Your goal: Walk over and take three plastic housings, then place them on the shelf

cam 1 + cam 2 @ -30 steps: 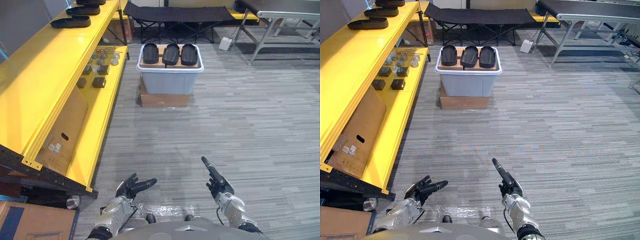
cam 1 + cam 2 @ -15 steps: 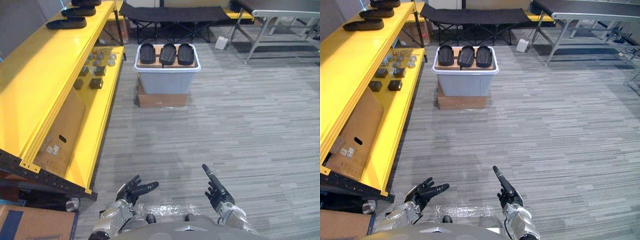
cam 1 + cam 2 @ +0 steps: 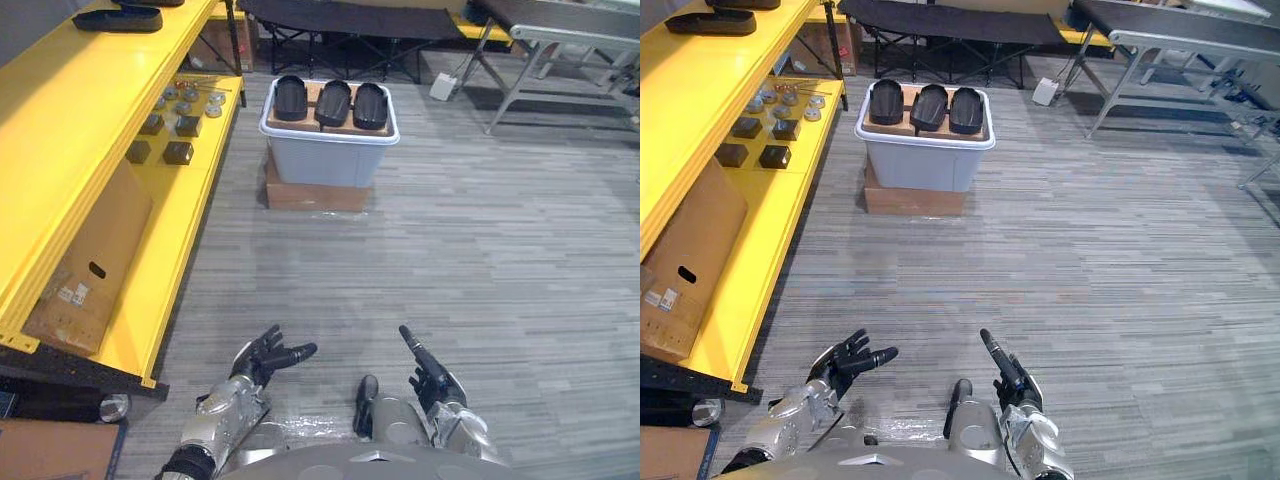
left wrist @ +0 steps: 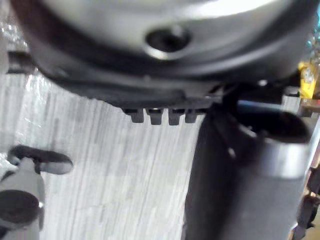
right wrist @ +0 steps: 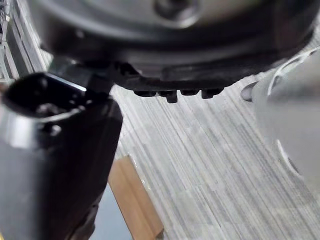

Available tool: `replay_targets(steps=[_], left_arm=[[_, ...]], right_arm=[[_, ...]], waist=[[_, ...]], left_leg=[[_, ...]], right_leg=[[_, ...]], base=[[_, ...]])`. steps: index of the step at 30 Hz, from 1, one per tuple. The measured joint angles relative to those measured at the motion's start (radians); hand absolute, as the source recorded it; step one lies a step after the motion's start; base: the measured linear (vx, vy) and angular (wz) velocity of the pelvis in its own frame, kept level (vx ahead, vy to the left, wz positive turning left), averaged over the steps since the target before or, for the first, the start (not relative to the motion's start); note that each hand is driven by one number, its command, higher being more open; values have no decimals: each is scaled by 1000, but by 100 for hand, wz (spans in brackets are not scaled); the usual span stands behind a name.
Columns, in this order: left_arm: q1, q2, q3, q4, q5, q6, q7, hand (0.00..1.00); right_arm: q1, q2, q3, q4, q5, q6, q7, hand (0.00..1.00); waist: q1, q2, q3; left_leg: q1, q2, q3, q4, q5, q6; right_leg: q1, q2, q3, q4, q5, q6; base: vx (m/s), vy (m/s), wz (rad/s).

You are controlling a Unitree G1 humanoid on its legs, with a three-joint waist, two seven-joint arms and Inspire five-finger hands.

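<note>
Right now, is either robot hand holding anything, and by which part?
Nothing is held. The left robot hand and right robot hand are open; three black housings lie on the grey bin.

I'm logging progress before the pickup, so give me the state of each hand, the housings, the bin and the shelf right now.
left hand: open, holding nothing.
right hand: open, fingers straight, holding nothing.
three housings: lying side by side on top of the bin, not yet taken.
grey bin: upright, standing on a cardboard box.
yellow shelf: a black part lies on its top level.
</note>
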Motion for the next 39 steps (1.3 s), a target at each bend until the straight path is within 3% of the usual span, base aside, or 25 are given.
replay_targets(steps=[1,2,4,6,7,10,12,13,14,15,17,18,20,22,25,27,28,30,31,33,34,36,37,38,39], left_arm=[[1,-14,0,-1,-26,-1,10,100],[-3,-33,1,4,-34,0,16,100],[28,-61,8,-5,-61,-1,20,100],[50,-72,8,-44,-69,-2,16,100],[63,-76,20,-82,-71,-8,16,100],[71,-85,52,-105,-58,-31,8,100],[85,-88,48,-104,-51,-43,1,100],[91,-87,46,-103,-50,-44,-4,100],[93,-81,50,-100,-48,-44,-5,100],[86,-60,55,-108,-48,-48,-7,100],[76,-46,65,-113,-29,-46,-13,100],[71,-44,74,-120,-15,-46,-14,100],[74,-39,77,-141,-15,-46,-13,100],[75,-28,73,-157,-17,-48,-10,100],[47,-11,78,-191,-24,-53,6,100],[5,-7,78,-191,-35,-55,14,100],[-5,-7,75,-184,-60,-56,17,100],[-3,-5,77,-180,-68,-56,22,100],[2,-4,77,-180,-71,-56,24,100],[30,1,77,-191,-104,-56,24,100],[38,1,79,-191,-107,-56,26,100],[100,-19,86,-191,-142,-49,26,100],[117,-28,88,-190,-147,-49,25,100],[133,-49,86,-173,-149,-45,24,100],[157,-60,86,-172,-149,-45,24,100]], right_arm=[[-6,-16,11,-4,0,-3,0,100],[-8,-30,18,-3,0,-3,0,100],[-10,-45,21,-5,-5,-14,-3,100],[-15,-60,21,-35,-5,-33,-5,100],[-32,-63,20,-60,-12,-36,-7,100],[-62,-66,10,-81,-40,-38,-21,100],[-46,-74,19,-85,-40,-42,-30,100],[-39,-75,26,-82,-40,-44,-32,100],[-34,-69,37,-77,-40,-43,-45,100],[-32,-57,73,-78,-39,-43,-54,100],[-28,-47,98,-76,-36,-43,-64,100],[-38,-44,105,-68,-27,-43,-67,100],[-43,-33,118,-56,-21,-43,-67,100],[-44,-21,140,-36,-24,-43,-65,100],[-59,-22,171,-46,-22,-47,-56,100],[-82,-26,168,-48,-29,-54,-47,100],[-88,-31,164,-48,-35,-55,-38,100],[-80,-33,159,-44,-41,-60,-27,100],[-73,-33,160,-38,-41,-60,-27,100],[-48,-32,161,-33,-41,-58,-27,100],[-49,-41,156,-33,-40,-58,-29,100],[-45,-76,149,-34,-41,-54,-30,100],[-44,-88,147,-37,-41,-54,-31,100],[-47,-111,133,-37,-40,-50,-33,100],[-46,-123,126,-41,-41,-44,-29,100]], waist=[[-11,41,3],[-7,62,24],[15,47,37],[28,47,37],[37,46,37],[49,43,45],[52,61,49],[50,75,51],[50,65,54],[54,12,56],[70,-48,49],[73,-52,50],[67,-53,51],[68,-52,51],[73,-26,60],[74,-13,65],[74,-9,67],[72,-12,69],[72,-13,68],[71,-25,56],[68,-14,53],[71,35,20],[68,48,14],[66,86,5],[72,90,8]], left_leg=[[-88,87,-2,220,-1,22],[-191,148,-30,481,69,53],[-244,117,-67,554,58,30],[-283,40,-65,443,48,23],[-299,-17,-53,280,58,25],[-313,-121,-81,-123,218,26],[-291,-120,-90,-307,331,6],[-284,-108,-87,-303,389,31],[-270,-105,-64,-282,464,58],[-279,-136,-24,-241,471,69],[-287,-189,12,-199,432,127],[-282,-198,25,-181,407,165],[-228,-209,27,-190,365,181],[-158,-198,24,-180,336,187],[-96,-149,-7,-187,305,166],[-87,-134,-29,-190,284,153],[-81,-134,-41,-173,253,149],[-83,-136,-62,-98,175,130],[-81,-136,-75,-73,154,123],[-85,-135,-123,6,85,98],[-94,-124,-147,37,61,93],[-83,-72,-185,68,29,58],[-110,-59,-188,152,30,54],[-173,-13,-190,309,69,45],[-216,16,-191,419,149,49]], right_leg=[[32,53,-21,-25,21,-26],[111,96,-22,-77,41,-73],[199,99,-4,-109,36,-94],[261,97,20,-159,33,-99],[278,94,42,-187,33,-99],[321,95,64,-218,20,-76],[401,120,80,-221,-55,-51],[421,130,84,-215,-81,-49],[441,121,92,-194,-119,-43],[429,71,98,-145,-187,-43],[407,-5,103,-77,-232,-22],[342,-30,98,98,-240,-19],[209,-98,69,405,-166,57],[168,-118,34,465,-203,5],[120,-55,-30,189,-215,21],[55,-41,-12,21,-155,78],[16,-50,27,-79,-78,99],[-36,-75,70,-142,17,132],[-42,-80,79,-143,29,134],[-38,-77,105,-132,47,111],[-42,-62,111,-104,91,67],[-39,-25,72,-64,104,31],[-32,-11,58,-63,111,24],[-2,17,38,-71,108,-2],[47,37,32,-101,97,-19]], base=[[392,-291,22],[380,-274,15],[416,-225,-34],[433,-134,-51],[481,-46,-56],[382,18,-33],[376,90,-17],[352,144,-6],[372,184,-2],[362,170,-5],[389,107,-24],[401,93,-26],[377,125,-11],[412,97,1],[308,9,15],[213,-28,20],[192,-89,16],[196,-173,33],[217,-252,56],[328,-344,62],[368,-389,60],[417,-358,47],[399,-251,35],[463,-257,23],[381,-226,16]])
